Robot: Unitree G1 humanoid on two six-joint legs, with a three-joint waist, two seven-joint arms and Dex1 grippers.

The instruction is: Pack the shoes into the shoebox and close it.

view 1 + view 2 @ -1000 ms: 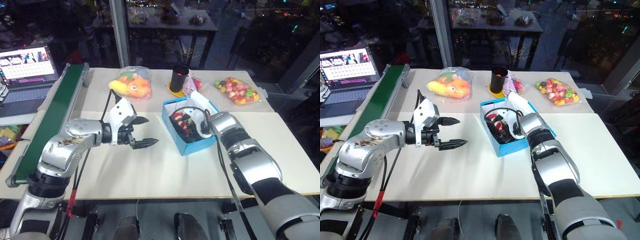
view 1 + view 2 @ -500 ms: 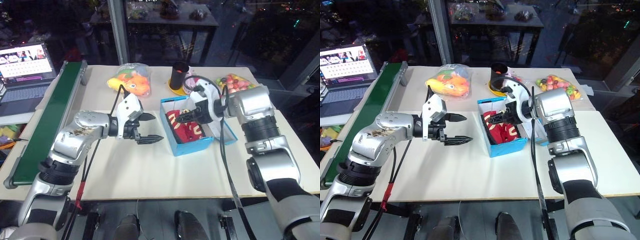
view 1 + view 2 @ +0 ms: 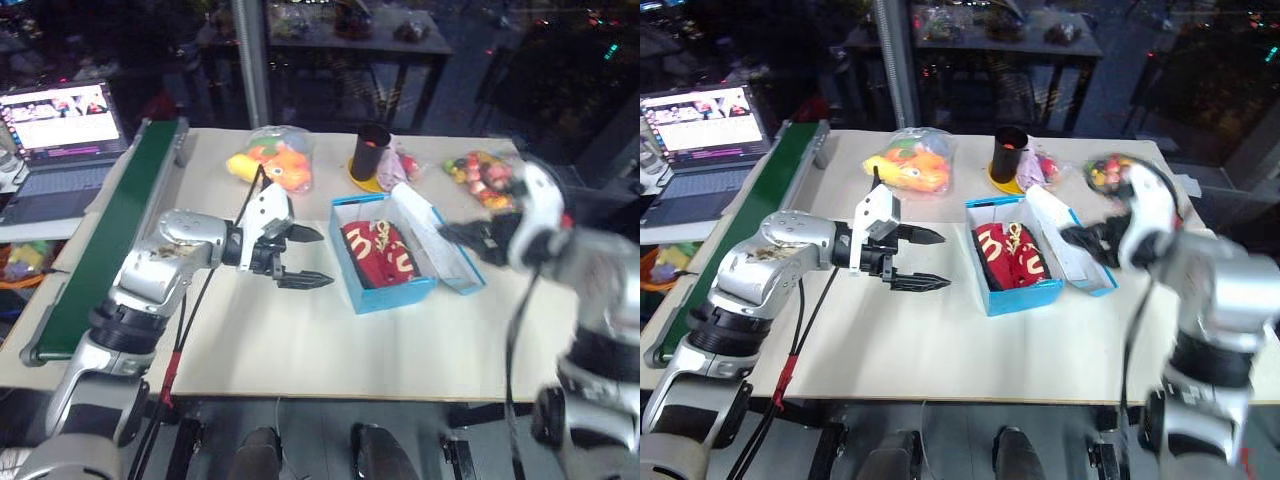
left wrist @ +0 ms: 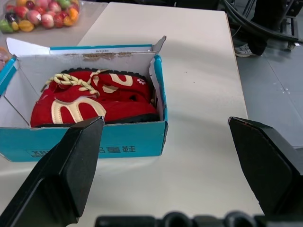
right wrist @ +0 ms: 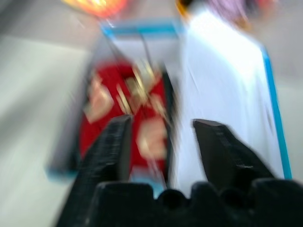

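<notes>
Two red shoes (image 3: pixel 379 252) with pale patterning and yellow-gold lacing are seen lying side by side inside the cyan shoebox (image 3: pixel 392 296), which stands on the desk (image 3: pixel 300 350) slightly right of its middle. The box is open: its white-lined flap lid (image 3: pixel 437 243) is folded out to the right and rests slanted on the desk. The left end effector (image 3: pixel 308 256) is held just left of the shoebox, above the desk surface, its two black fingers (image 4: pixel 66 170) spread wide with nothing between them; contact with the box is not seen. The right end effector (image 3: pixel 1078 236) is seen blurred at the right of the lid, its fingers (image 5: pixel 108 151) part-way apart and empty in the wrist view, about half open. Behind the box, a black cup (image 3: pixel 369 152) stands on a yellow saucer, a bagged orange-yellow toy (image 3: pixel 273 165) lies to its left, and a bag of coloured toy fruit to its right. A green conveyor belt (image 3: pixel 110 235) runs along the desk's left edge, with an open laptop (image 3: pixel 62 125) beyond it.
</notes>
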